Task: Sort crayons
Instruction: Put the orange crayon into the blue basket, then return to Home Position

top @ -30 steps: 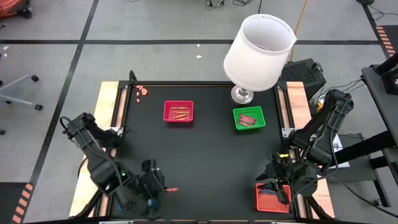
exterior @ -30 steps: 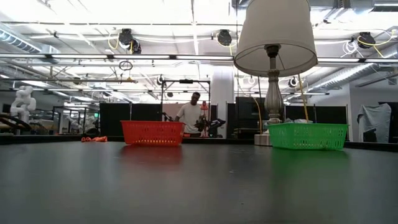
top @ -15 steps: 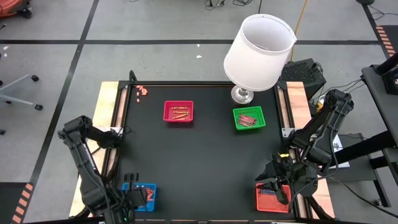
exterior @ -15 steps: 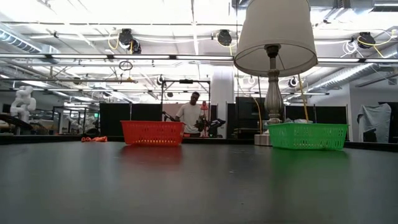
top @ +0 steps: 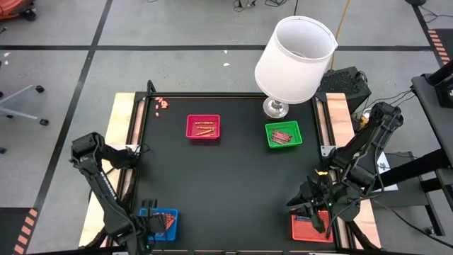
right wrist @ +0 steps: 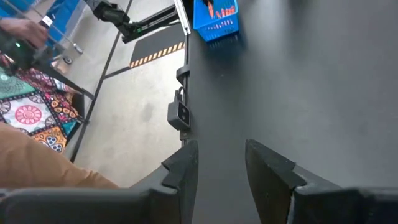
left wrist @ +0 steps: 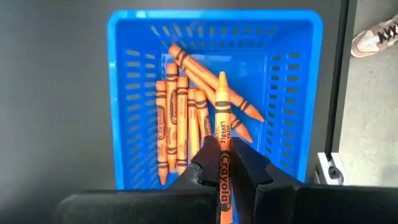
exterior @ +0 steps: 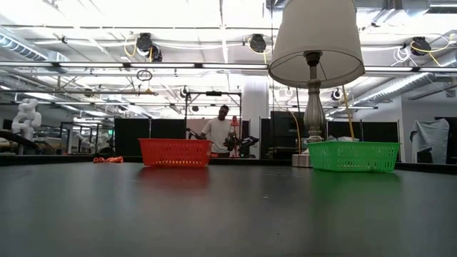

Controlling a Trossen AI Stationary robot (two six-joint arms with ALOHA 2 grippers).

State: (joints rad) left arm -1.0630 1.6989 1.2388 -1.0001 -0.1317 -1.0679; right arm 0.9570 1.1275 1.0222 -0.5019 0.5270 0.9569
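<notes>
Sorting looks mostly done, judging by the black tabletop (top: 233,177): its middle is bare, and the lamp (top: 294,60) at the far edge serves as landmark. Just in front of the lamp, the green tray (top: 283,134) holds reddish crayons; beside it, further from the lamp, the pink-red tray (top: 203,127) holds a few orange-brown ones. Well away from the lamp at the near left corner, the blue tray (left wrist: 214,93) holds about half a dozen orange crayons (left wrist: 180,118). The left gripper (left wrist: 222,174) hangs right over that tray, jaws clamped on one orange crayon (left wrist: 222,149), not yet dropped. At the near right corner the right gripper (right wrist: 221,162) sits over the red tray (top: 310,227), jaws apart, nothing between them. Left to do: a small loose cluster of orange crayons (top: 162,104) at the far left corner, level with the lamp.
</notes>
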